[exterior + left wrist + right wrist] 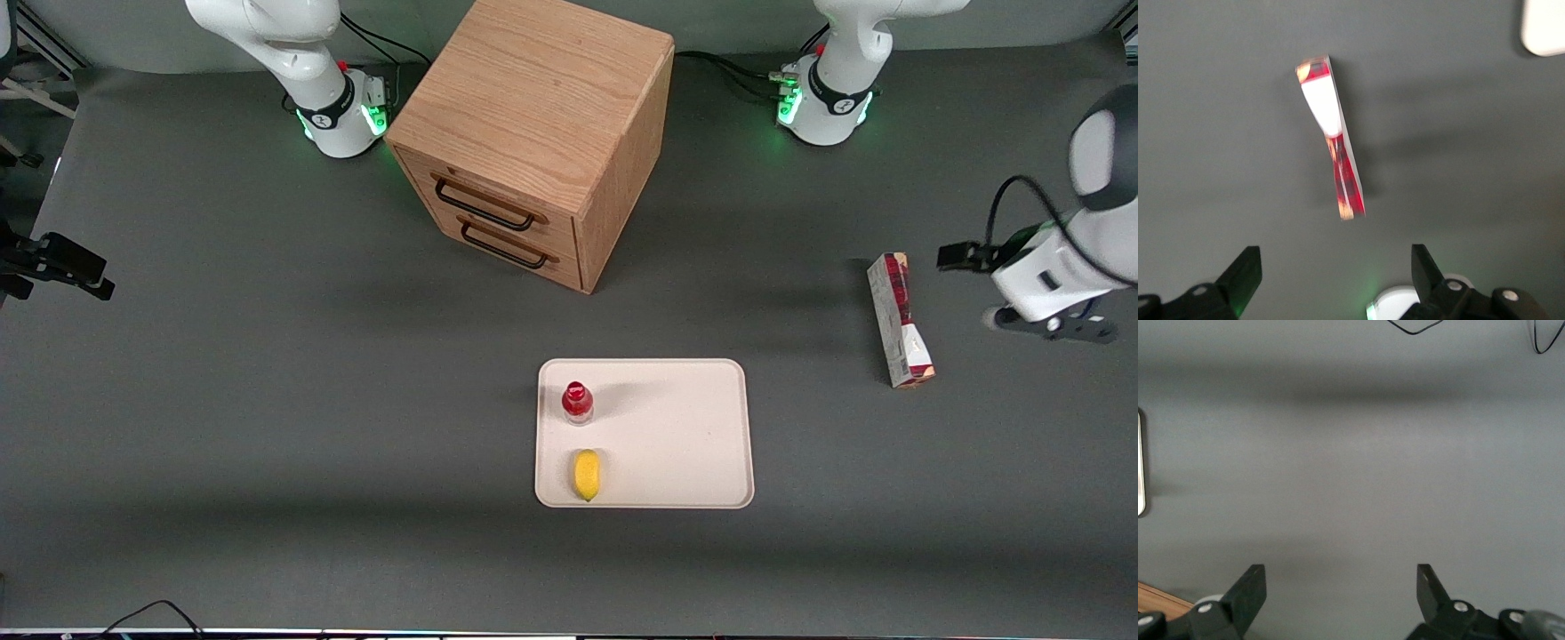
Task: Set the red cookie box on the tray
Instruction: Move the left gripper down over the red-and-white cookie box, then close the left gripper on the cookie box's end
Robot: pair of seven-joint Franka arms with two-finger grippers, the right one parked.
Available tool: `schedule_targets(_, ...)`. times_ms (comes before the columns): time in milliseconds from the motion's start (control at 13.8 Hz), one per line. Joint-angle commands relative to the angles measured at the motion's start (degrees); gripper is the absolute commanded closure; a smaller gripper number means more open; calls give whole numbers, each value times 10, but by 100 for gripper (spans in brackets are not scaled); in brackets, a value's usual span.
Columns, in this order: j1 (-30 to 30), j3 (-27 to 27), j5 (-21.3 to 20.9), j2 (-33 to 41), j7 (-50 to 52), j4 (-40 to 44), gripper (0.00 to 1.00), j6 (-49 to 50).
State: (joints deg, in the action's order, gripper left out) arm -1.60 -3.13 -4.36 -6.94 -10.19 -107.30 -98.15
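The flat cream-beige rectangular tray (676, 436) carries only a small red-capped bottle (577, 402) and a lemon (586, 475). The long, narrow dark-red cardboard cookie box (900, 318) lies on the table well apart, toward the working arm's end. The left gripper (1337, 270) hovers above it, fingers spread, empty. Everything remains: grasp, carry, set down.

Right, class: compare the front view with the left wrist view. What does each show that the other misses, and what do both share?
Only the front view shows the wooden drawer cabinet, the red-capped bottle and the lemon on the tray.

Only the left wrist view looks out between the gripper's open fingers, hovering above the table short of the carton.

Both show the red cookie box lying on the grey table, off the tray, and at least a corner of the tray.
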Motion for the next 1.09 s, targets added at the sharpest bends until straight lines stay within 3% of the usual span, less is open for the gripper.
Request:
schedule_targets(0,2,-2,-6,-5,2,-120,0,-160)
schedule_targets(507,2,-13,-8,-124,-9,-235,0,-437)
schedule_targets(580,2,-14,-12,-134,-9,-235,17,-442)
schedule_targets(652,3,-15,-15,-137,-9,-235,62,-441)
schedule_targets(725,3,-26,-16,-136,-9,-235,94,-436)
schedule_targets(797,3,-32,-16,-135,-11,-234,100,-431)
schedule_targets(1014,4,-37,-16,-131,-22,-230,100,-428)
